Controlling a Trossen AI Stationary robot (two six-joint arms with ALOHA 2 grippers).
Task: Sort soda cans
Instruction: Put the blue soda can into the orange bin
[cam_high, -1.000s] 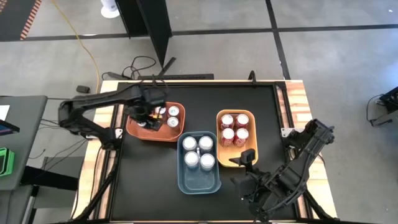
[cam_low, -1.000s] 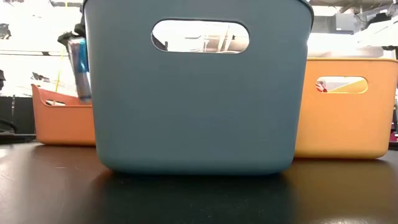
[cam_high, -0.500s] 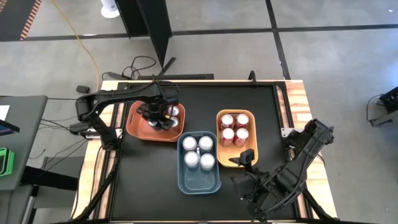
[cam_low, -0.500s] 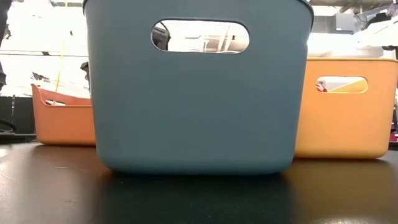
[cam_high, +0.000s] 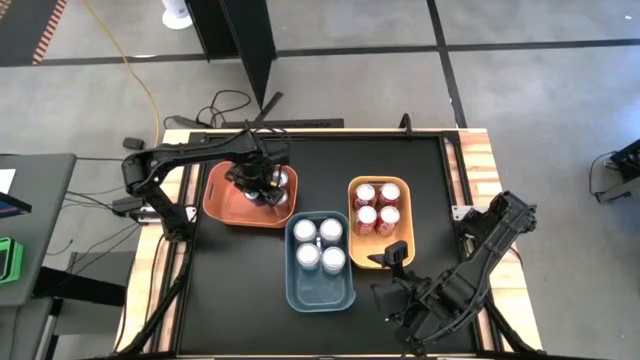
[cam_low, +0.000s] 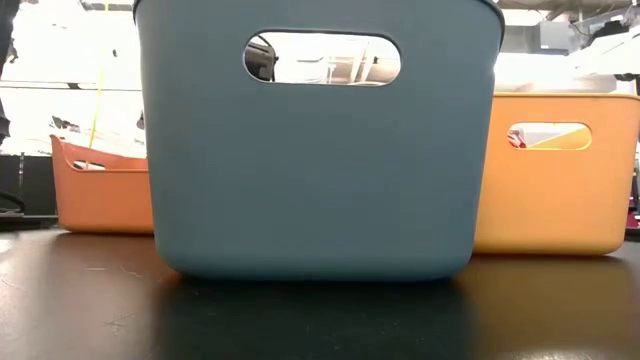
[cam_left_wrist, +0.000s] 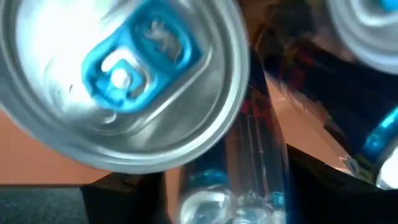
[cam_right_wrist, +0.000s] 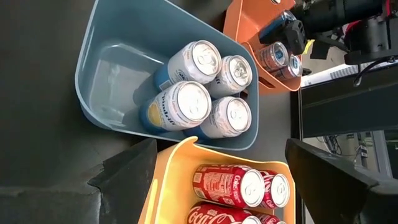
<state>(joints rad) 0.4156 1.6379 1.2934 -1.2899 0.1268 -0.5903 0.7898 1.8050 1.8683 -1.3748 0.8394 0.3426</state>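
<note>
My left gripper (cam_high: 257, 184) reaches down into the orange bin (cam_high: 222, 205) at the table's far left and is open around a blue-and-silver soda can (cam_left_wrist: 245, 155). Other blue-and-silver cans (cam_high: 280, 180) stand beside it, one showing a blue-tabbed top (cam_left_wrist: 124, 74). Several silver-white cans (cam_high: 318, 243) stand in the blue bin (cam_high: 320, 290). Several red cans (cam_high: 376, 207) stand in the yellow bin (cam_high: 370, 260). My right gripper (cam_right_wrist: 230, 186) waits open at the near right, just before the yellow bin. My left gripper has the blue-and-silver can loose between the two open fingers (cam_left_wrist: 124, 199). It comes from above, pointing down into the orange bin. The can stands roughly upright next to the other cans. Whether its base rests on the bin floor is hidden.
The three bins sit close together mid-table, the blue bin (cam_low: 320, 150) nearest and blocking most of the low view. Bare black table top (cam_high: 420, 160) lies on the far right and in front of the orange bin. Cables lie on the floor beyond the far edge.
My left gripper has carried the can from the orange bin's left part toward the table's right and down among the cans there. In the low view the can has dropped from above the bin rim out of sight behind the blue bin. The gripper has let go of the can.
</note>
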